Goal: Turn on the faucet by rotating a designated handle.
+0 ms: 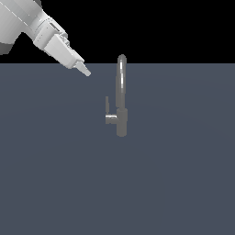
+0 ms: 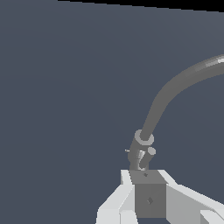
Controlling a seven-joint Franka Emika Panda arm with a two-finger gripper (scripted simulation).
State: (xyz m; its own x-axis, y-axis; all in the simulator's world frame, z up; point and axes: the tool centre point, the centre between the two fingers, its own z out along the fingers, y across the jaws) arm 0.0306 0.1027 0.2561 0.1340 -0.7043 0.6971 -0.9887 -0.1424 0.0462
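Observation:
The faucet (image 1: 121, 114) is a slim grey tap standing upright mid-scene, its narrow arched spout rising from a thicker cylindrical base. Its handle (image 1: 107, 106) is a thin lever standing up from a short stub on the base's side toward the exterior view's left. My gripper (image 1: 86, 71) hangs up and to the exterior view's left of the faucet, tilted down toward it and well apart from it. Its fingers look shut with nothing between them. In the wrist view the faucet (image 2: 166, 94) curves away, and the handle (image 2: 145, 159) lies just beyond the gripper (image 2: 148, 175).
A flat blue-grey floor (image 1: 174, 183) spreads all around the faucet. The white arm (image 1: 27, 23) enters from the upper corner on the exterior view's left. Nothing else stands in view.

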